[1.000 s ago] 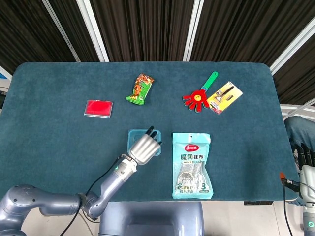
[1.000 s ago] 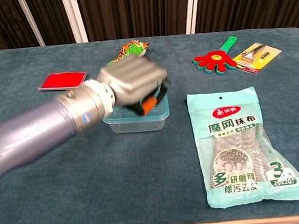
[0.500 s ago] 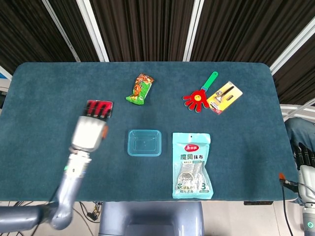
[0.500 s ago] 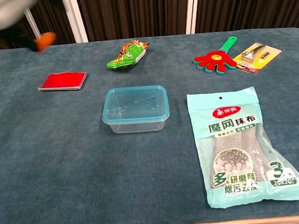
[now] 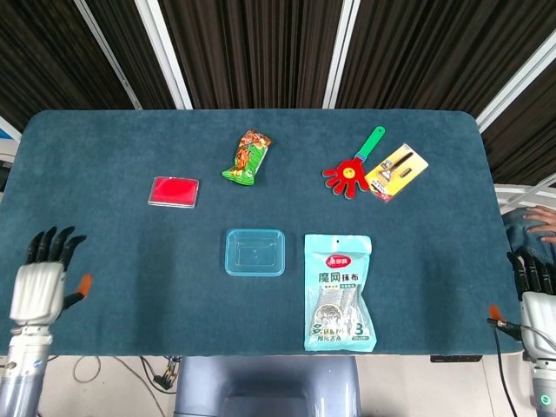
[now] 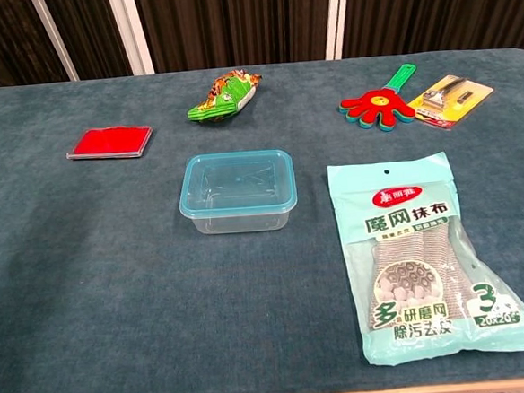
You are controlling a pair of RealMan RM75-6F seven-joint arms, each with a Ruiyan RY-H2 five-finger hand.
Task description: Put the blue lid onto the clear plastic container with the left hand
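Note:
The clear plastic container (image 5: 255, 252) stands at the table's middle, with the translucent blue lid (image 6: 237, 178) lying on top of it. My left hand (image 5: 37, 285) hovers at the front left edge of the table, far from the container, fingers spread and empty. My right hand (image 5: 534, 295) stays off the front right corner, fingers pointing level toward the back, holding nothing. Neither hand shows in the chest view.
A red flat box (image 5: 174, 191) lies left of the container and a green snack packet (image 5: 248, 157) behind it. A bagged scouring cloth (image 5: 340, 292) lies just to the right. A red-and-green clapper toy (image 5: 352, 168) and a yellow carded pack (image 5: 396, 171) sit at the back right.
My left hand has left the container and swung away to the front left edge of the table. The lid stays on the container. The right hand has barely moved.

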